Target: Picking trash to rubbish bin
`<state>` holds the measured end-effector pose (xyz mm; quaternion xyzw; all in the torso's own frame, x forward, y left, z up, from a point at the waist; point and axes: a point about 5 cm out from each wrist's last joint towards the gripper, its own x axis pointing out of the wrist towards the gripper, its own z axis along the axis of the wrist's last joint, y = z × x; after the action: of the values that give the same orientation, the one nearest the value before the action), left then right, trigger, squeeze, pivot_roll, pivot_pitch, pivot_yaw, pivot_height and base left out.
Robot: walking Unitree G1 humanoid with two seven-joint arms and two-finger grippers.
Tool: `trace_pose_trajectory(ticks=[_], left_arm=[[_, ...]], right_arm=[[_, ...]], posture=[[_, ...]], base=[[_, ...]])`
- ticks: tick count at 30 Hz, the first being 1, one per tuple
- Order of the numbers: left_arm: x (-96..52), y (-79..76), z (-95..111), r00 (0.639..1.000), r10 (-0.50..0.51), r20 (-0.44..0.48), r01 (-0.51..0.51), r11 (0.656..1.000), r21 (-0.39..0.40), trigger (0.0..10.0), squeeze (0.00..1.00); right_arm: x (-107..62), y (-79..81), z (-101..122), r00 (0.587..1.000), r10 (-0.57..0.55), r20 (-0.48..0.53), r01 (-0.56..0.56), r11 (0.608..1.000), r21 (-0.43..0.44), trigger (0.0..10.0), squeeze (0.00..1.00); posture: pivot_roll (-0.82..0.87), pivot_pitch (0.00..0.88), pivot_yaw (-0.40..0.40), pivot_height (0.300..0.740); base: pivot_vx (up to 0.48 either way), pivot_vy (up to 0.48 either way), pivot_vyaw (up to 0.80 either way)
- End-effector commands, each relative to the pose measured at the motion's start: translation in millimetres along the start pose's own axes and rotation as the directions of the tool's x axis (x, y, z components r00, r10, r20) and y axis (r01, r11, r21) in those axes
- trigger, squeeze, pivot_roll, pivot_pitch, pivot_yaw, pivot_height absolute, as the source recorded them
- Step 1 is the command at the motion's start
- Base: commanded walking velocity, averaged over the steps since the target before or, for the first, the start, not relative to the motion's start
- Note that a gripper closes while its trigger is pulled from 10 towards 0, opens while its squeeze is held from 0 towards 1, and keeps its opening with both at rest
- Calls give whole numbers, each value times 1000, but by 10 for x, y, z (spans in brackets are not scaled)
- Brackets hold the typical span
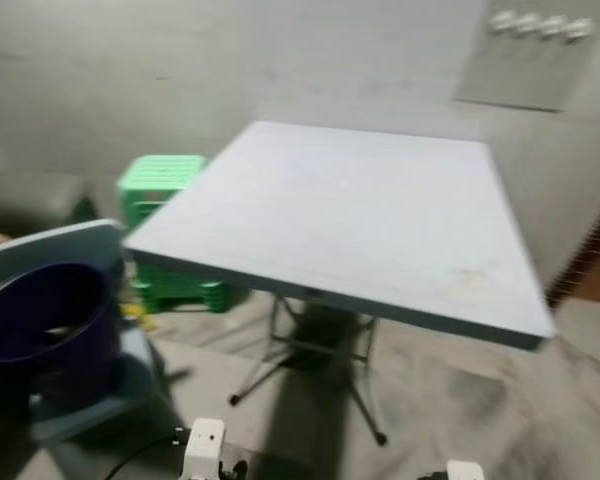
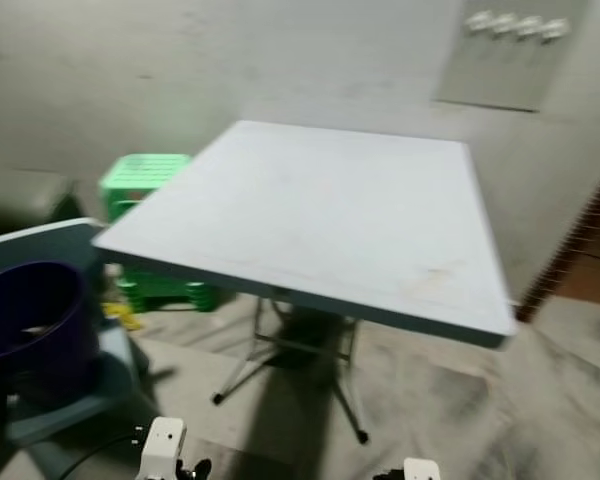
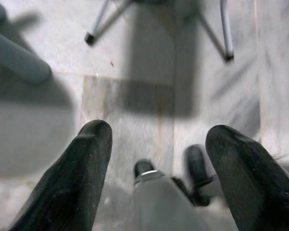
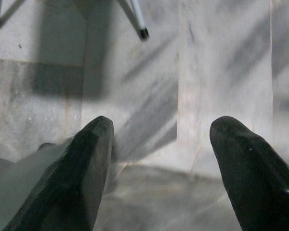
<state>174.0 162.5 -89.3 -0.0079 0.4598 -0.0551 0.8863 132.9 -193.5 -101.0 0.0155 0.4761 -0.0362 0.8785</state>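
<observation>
We use the table as landmark: grey square top on folding metal legs, bare as far as the blur lets us see. Left of the table, low down, sits the bin, dark purple, open mouth up, resting on a grey-blue chair. Something pale lies inside the bin, too blurred to name. Behind the table's left corner is a green stool, and a small yellow scrap lies on the floor near the stool's foot, between table and bin. We judge that scrap may be the trash, but cannot tell for sure.

Both arms hang low in front of the table. The left gripper points at the floor just short of the table legs, its fingers spread apart, nothing between them. The right gripper does likewise, fingers wide apart and empty, over bare marble floor.

Handling, as a guess only: the scrap looks small, thin and light, probably soft wrapper or paper, so it should crumple rather than break. We would pinch it across its middle or a raised edge, since a flat piece on smooth marble may slide away from the fingertips. The bin is near and open, so the drop is easy.
</observation>
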Motion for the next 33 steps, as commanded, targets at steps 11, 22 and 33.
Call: trace_pose_trajectory(ticks=[11, 22, 33], left_arm=[[23, -20, 109, 1000, 2, 30, -2, 1000, 7, 10000, 0], [27, -8, 117, 1000, 20, 19, -20, 1000, 22, 10000, 0], [26, -8, 111, 1000, 16, 15, -16, 1000, 25, 10000, 0]], right_arm=[[10, -11, 39, 1000, 0, 5, 0, 1000, -1, 10000, 0], [15, -20, 56, 1000, -13, 4, 13, 1000, -3, 10000, 0], [10, -39, 37, 1000, -18, -6, 18, 1000, -12, 10000, 0]], posture=[[-49, 0, -4, 740], [-52, 0, -3, 740], [-54, 0, -5, 740]], base=[[0, 0, -713], [0, 0, 0], [0, 0, 0]])
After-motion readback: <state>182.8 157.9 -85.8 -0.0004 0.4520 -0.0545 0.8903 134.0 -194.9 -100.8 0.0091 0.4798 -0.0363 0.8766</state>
